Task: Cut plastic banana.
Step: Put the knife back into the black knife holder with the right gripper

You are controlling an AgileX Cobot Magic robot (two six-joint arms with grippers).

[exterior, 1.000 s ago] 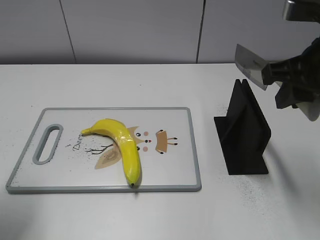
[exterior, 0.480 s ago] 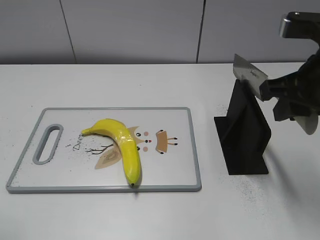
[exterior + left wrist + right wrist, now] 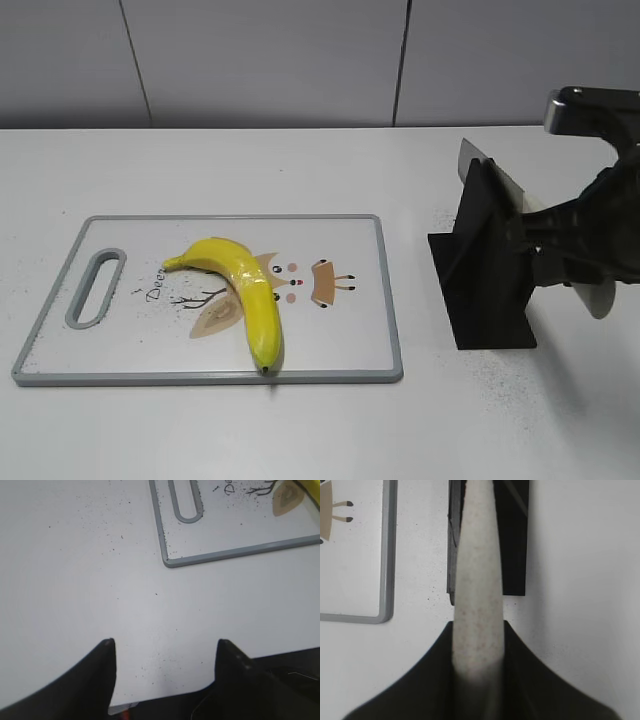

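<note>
A yellow plastic banana (image 3: 245, 290) lies whole on the white cutting board (image 3: 345, 330), left of centre. My right gripper (image 3: 565, 250) is shut on the pale handle (image 3: 477, 580) of a knife. Its blade (image 3: 477, 162) sits low in the slot of the black knife stand (image 3: 490, 275), with only the top corner showing above it. The stand also shows in the right wrist view (image 3: 515, 540), under the handle. My left gripper (image 3: 162, 645) is open and empty over bare table, near the board's handle corner (image 3: 210, 540). It is out of the exterior view.
The cutting board has a grey rim and a slot handle (image 3: 93, 288) at its left end. Its right edge shows in the right wrist view (image 3: 387, 555). A grey wall runs behind the white table (image 3: 300, 160).
My right gripper has moved down and slightly left with the knife. The blade has sunk from above the stand into its slot. The banana and board have not moved.
</note>
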